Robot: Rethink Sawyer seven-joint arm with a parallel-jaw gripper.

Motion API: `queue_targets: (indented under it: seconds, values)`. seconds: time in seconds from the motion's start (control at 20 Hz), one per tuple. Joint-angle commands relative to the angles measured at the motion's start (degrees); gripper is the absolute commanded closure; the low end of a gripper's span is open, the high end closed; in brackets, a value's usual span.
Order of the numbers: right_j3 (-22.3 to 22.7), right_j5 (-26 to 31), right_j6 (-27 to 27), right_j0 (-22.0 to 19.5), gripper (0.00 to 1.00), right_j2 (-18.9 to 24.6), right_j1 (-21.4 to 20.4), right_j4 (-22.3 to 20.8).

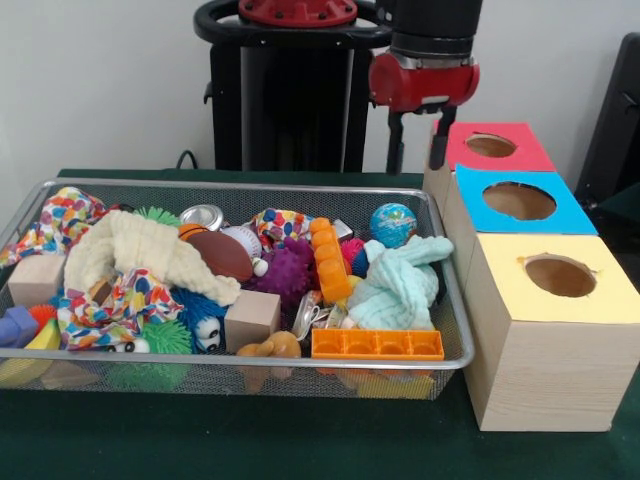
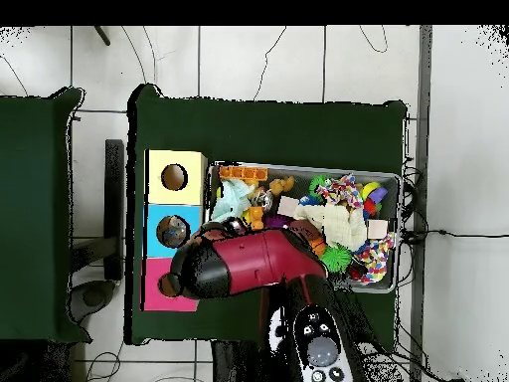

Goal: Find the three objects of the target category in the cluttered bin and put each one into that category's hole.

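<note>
on the green table in the front view, counting three pale woodgrain boxes in a row, each with one round cutout: red-topped box [image 1: 532, 155] farthest, blue-topped box [image 1: 570, 212] in the middle, yellow-topped box [image 1: 545, 375] nearest. seeing the hole [image 1: 519, 201] in the blue top lying open, just beside the bin's right end.

above and left of the red-topped box, finding the gripper [image 1: 417, 150] hanging under its red wrist, holding its two black fingers [image 1: 395, 140] spread apart and pinching nothing.

left of the boxes, looking at one bin [image 1: 240, 362] of silver wire mesh with a thick rim, shallow and rectangular, piled with clutter. spotting only one crinkly clear plastic piece [image 1: 306, 314] with any confidence, possibly more buried, wedged low between a wooden block and the orange column near the bin's front; well apart from the gripper.

counting among the rest:
- two plain wooden blocks [image 1: 252, 318], squared and smooth
- two green spiky balls [image 1: 160, 340] and one purple knobbly ball [image 1: 285, 270]
- one globe-printed ball [image 1: 393, 224] at the back right
- one shiny round tin [image 1: 203, 216] at the back
- one smooth brown football [image 1: 222, 255]
- one flat orange ridged brick [image 1: 378, 344] against the front rim
- one knotted mint cloth [image 1: 400, 280] and one fuzzy cream cloth [image 1: 150, 255]
</note>
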Motion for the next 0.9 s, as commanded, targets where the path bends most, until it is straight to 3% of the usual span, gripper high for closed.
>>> queue_targets:
  seconds: [0.05, 0.25, 0.4, 0.8, 0.9]
  values:
    - [0.4, 11.2, 0.0, -2.7, 0.00, -3.6, -4.7, -1.9]
    - [3.4, 14.6, 1.9, -2.5, 0.00, -2.7, -9.8, 2.6]
    - [7.0, 12.5, 3.6, -2.8, 0.00, -1.4, -10.7, 4.7]
    - [7.1, -1.2, 7.5, -2.8, 0.00, -2.8, -3.0, -1.0]
    - [7.2, -7.1, 6.8, -5.0, 0.00, -0.4, -0.1, -0.2]
